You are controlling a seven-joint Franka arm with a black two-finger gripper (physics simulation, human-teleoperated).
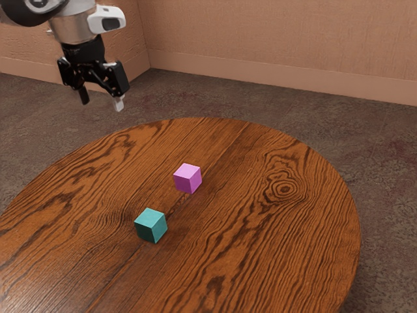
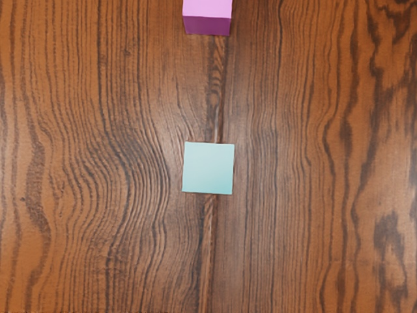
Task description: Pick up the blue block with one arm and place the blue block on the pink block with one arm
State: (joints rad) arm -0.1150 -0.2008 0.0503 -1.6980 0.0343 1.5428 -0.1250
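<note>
1. Gripper [image 1: 101, 101]: black, two-fingered, hung high above the blue block at the exterior view's left. Fingers stood apart with nothing between them.
2. Arm [image 1: 75, 19]: mostly cut off by the exterior view's upper left corner.
3. Blue block [image 1: 150, 225]: teal in shade, flat on the table and untouched. In the wrist view [image 2: 208, 168] it lay directly beneath the hand, with just its upper face visible.
4. Pink block [image 1: 187, 177]: on the table near the blue block, apart from it. Partly cropped at the wrist view's edge [image 2: 206, 16].
5. Table [image 1: 273, 248]: round, wood-grained; its near and left rim fell outside the exterior view.
</note>
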